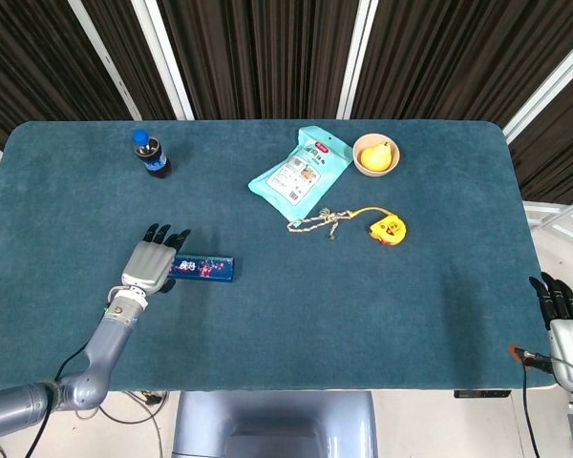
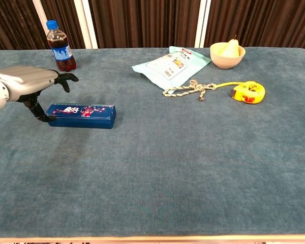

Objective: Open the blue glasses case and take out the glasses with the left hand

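Blue rectangular glasses case (image 2: 81, 116) with floral print lies closed on the near-left tabletop. My left hand (image 2: 26, 83) hovers over its left end, fingers spread, thumb beside it, grasping nothing. Opening and removing glasses both remain.

Head view: looking steeply down from high above the near edge, taking in the whole table (image 1: 267, 334) out to the curtains. Chest view: low, nearer, looking obliquely down across the surface. Shared: bottle (image 1: 152, 155) at upper left, bowl (image 2: 227, 56) at upper right.
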Controlling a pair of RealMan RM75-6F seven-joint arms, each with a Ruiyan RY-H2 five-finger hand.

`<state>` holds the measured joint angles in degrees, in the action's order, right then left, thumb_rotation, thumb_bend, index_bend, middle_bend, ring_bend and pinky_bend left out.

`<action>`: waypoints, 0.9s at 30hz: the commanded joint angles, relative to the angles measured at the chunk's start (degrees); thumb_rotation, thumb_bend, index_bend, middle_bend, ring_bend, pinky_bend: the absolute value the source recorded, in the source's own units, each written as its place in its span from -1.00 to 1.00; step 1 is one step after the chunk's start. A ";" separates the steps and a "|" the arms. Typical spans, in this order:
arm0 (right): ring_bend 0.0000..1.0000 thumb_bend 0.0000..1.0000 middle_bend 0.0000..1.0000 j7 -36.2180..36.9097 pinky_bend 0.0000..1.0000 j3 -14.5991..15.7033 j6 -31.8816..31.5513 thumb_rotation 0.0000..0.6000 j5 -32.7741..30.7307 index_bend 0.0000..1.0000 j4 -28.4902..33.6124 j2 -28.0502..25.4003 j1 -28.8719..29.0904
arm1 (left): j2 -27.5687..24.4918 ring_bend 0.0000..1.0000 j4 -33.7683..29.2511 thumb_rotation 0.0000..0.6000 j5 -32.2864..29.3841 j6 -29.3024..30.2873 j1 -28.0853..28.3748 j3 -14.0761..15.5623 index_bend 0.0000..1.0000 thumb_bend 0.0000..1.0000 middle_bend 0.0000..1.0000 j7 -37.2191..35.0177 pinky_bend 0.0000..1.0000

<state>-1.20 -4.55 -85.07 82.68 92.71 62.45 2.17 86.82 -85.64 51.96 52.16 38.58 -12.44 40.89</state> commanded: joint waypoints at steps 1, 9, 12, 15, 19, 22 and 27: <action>-1.00 -0.72 -1.00 -0.03 -0.58 -0.02 -0.02 1.00 -0.01 -1.00 0.00 0.00 0.00 | 0.46 -1.00 0.70 1.00 -0.63 -0.31 0.74 0.44 -1.00 -0.40 -0.56 0.31 -0.92; -1.00 -0.71 -1.00 -0.04 -0.58 -0.10 -0.04 1.00 -0.11 -1.00 0.00 0.04 0.00 | 1.44 -1.00 2.38 1.00 -1.94 -0.27 1.72 1.42 -1.00 -0.39 -0.51 -0.09 -0.92; -1.00 -0.71 -1.00 -0.08 -0.58 -0.10 -0.03 1.00 -0.07 -1.00 -0.02 0.07 0.03 | 1.48 -1.00 2.57 1.00 -1.93 0.01 1.91 1.69 -0.99 -0.36 -0.50 -0.56 -0.92; -1.00 -0.71 -1.00 -0.12 -0.58 -0.11 -0.03 1.00 -0.10 -1.00 -0.04 0.10 0.04 | 1.45 -1.00 2.67 1.00 -1.70 0.29 2.07 1.89 -0.98 -0.31 -0.49 -1.18 -0.92; -1.00 -0.70 -1.00 -0.13 -0.58 -0.15 -0.02 1.00 -0.16 -1.00 -0.03 0.12 0.04 | 1.39 -1.00 2.77 1.00 -1.63 0.42 2.21 2.40 -0.97 -0.30 -0.48 -1.78 -0.92; -1.00 -0.70 -1.00 -0.18 -0.58 -0.14 -0.05 1.00 -0.13 -1.00 -0.01 0.12 0.04 | 1.34 -1.00 2.75 1.00 -1.65 0.52 2.31 2.79 -0.96 -0.30 -0.47 -2.09 -0.92; -1.00 -0.69 -1.00 -0.19 -0.58 -0.17 0.01 1.00 -0.23 -1.00 0.04 0.11 0.04 | 1.28 -1.00 2.69 1.00 -1.57 0.80 2.56 3.16 -0.92 -0.24 -0.43 -2.61 -0.91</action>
<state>-1.39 -4.72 -85.07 82.45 92.75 62.56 2.21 88.10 -82.95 50.39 52.95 41.12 -9.29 38.29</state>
